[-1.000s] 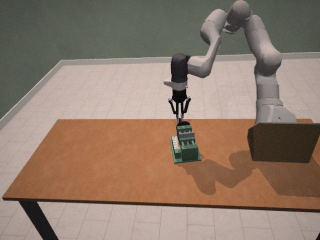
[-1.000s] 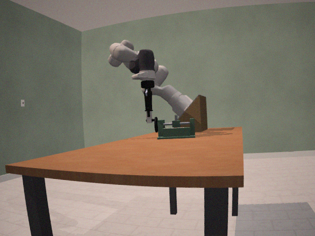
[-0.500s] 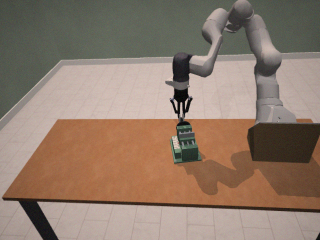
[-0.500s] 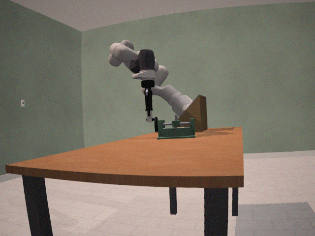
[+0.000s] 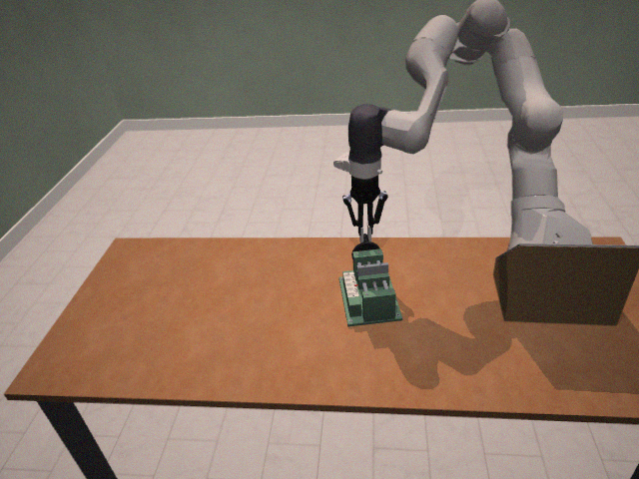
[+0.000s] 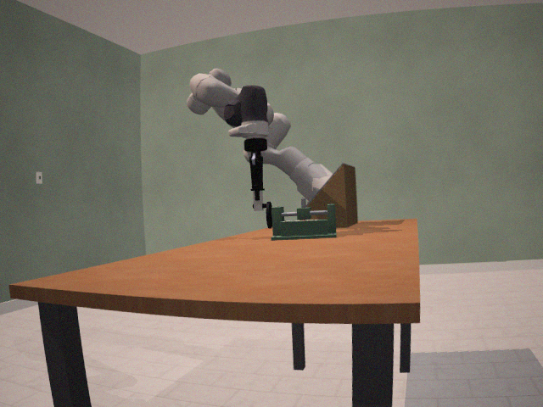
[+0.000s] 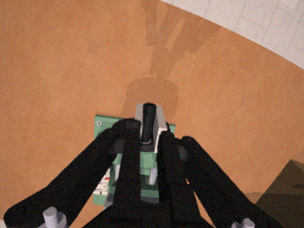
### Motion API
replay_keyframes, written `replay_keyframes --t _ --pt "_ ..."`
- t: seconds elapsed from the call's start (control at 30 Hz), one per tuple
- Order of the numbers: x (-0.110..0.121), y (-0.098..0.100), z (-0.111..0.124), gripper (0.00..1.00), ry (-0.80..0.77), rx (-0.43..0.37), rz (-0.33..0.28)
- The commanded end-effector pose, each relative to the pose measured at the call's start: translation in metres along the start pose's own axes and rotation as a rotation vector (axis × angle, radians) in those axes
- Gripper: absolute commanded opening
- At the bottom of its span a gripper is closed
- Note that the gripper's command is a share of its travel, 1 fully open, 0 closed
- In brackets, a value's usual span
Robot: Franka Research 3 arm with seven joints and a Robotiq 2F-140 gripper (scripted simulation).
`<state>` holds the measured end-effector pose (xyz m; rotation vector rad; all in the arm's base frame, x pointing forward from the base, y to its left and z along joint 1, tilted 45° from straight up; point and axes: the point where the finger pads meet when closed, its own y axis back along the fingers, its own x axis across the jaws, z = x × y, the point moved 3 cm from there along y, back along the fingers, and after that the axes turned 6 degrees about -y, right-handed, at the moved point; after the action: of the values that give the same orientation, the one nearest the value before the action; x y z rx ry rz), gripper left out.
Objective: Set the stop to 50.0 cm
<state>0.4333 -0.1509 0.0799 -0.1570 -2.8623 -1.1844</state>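
Note:
A small green stop fixture (image 5: 370,293) stands on the brown table, with grey rods and a sliding green stop block (image 6: 303,213) on them. A white scale with marks (image 5: 351,284) runs along its left side. A black handwheel (image 6: 268,214) sits at the fixture's far end; it also shows in the wrist view (image 7: 148,123) and in the top view (image 5: 366,244). My gripper (image 5: 365,237) points straight down and is shut on the handwheel's handle. In the exterior view the fingertips (image 6: 257,204) sit just beside the wheel's upper rim. The scale reading is too small to tell.
The arm's brown wedge-shaped base (image 5: 565,282) stands on the table to the right of the fixture. The table's far edge runs just behind the handwheel.

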Motion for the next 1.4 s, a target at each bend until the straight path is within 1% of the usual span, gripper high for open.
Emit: replay_keyframes --t 0.0,0.67,0.87,1.07,1.37 --pt "0.006 -0.003 -0.001 0.04 -0.006 0.000 0.008" --pt "0.021 -0.014 -0.002 0.04 -0.006 0.001 0.008" --pt "0.026 -0.027 -0.003 0.04 -0.006 0.001 0.008" --pt "0.026 -0.037 -0.003 0.04 -0.006 0.000 0.008" --pt "0.023 -0.046 -0.002 0.04 -0.006 0.000 0.008"
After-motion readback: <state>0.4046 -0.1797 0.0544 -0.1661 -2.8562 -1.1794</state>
